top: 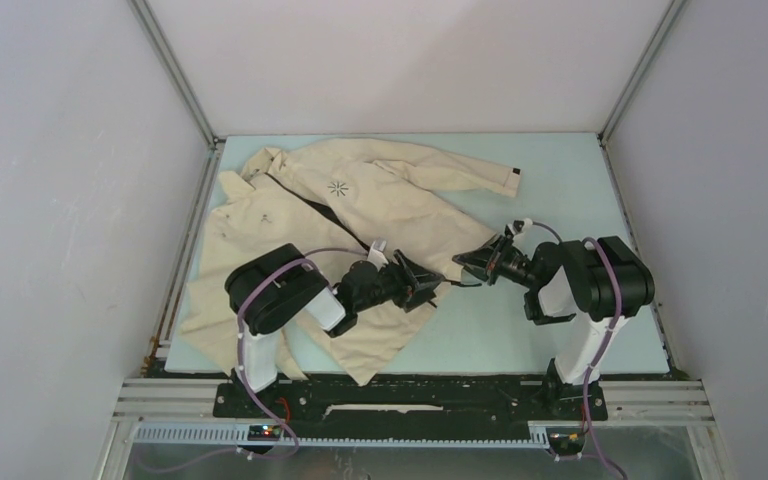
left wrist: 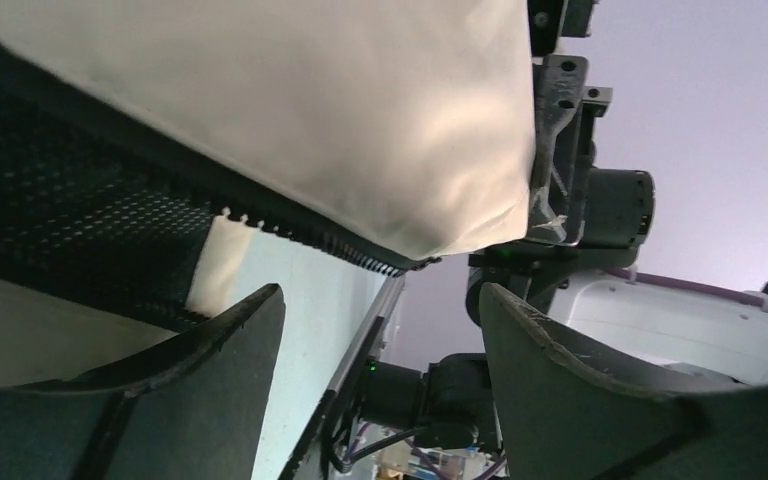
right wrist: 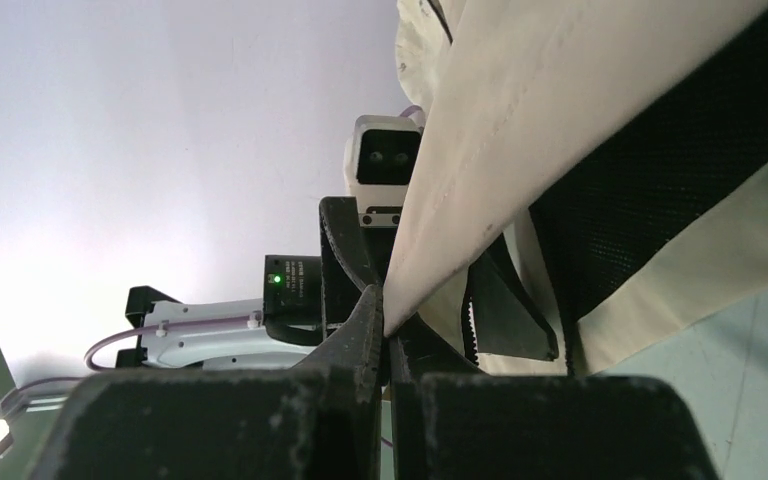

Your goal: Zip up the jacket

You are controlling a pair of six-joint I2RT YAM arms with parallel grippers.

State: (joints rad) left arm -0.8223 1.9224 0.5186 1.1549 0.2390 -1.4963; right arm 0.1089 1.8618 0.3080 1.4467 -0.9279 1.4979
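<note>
Jacket point(top: 380, 195) lies spread across the left of the surface point(top: 570, 190), its lower hem lifted. The right tool point(right wrist: 385, 325) is clamped on that hem; the left tool point(left wrist: 380, 292) is spread wide just beside it.

You have bare counter point(top: 570, 200) along the right side, from the far right corner down to the near edge, and a hand could pass there. The jacket point(top: 380, 200) covers the left half and the middle, reaching almost to the near edge. In the middle, your left hand point(top: 430, 288) and right hand point(top: 468, 268) face each other tip to tip with only a narrow gap between them. The lifted hem pinched in the right hand hangs across that gap. The right arm point(top: 595, 285) stands over the near right. The left wall point(top: 60, 200), right wall point(top: 730, 180) and far wall point(top: 410, 60) box the counter in.
</note>
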